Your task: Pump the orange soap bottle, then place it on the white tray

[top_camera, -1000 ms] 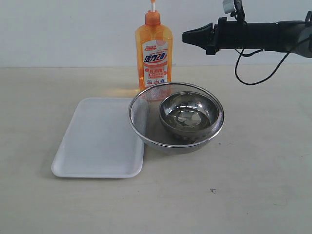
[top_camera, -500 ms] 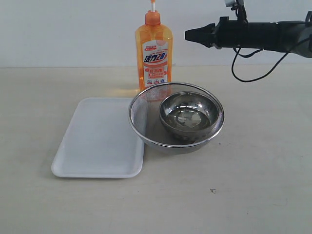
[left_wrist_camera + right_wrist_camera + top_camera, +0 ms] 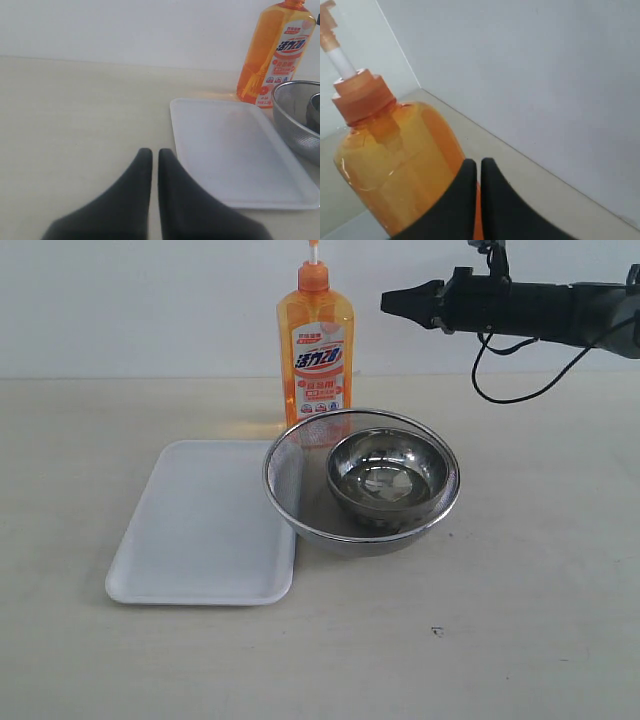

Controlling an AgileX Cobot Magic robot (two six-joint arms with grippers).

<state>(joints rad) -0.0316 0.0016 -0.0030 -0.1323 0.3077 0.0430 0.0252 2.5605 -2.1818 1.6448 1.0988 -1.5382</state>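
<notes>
Orange bottle (image 3: 315,355) stands upright on the table (image 3: 520,580) at the back of the exterior view, just behind the strainer (image 3: 285,490) and off the tray (image 3: 200,530), with the right claw (image 3: 386,302) clenched in the air beside its cap, not touching. The left wrist view shows the left claw (image 3: 155,152) clenched over the table near the tray. The right wrist view has the bottle's shoulder close before the clenched tips.

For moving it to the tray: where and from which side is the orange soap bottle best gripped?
Probably the upper body of the orange soap bottle, from the exterior view's right: flat faces suit jaws; the strainer hides its lower front.
</notes>
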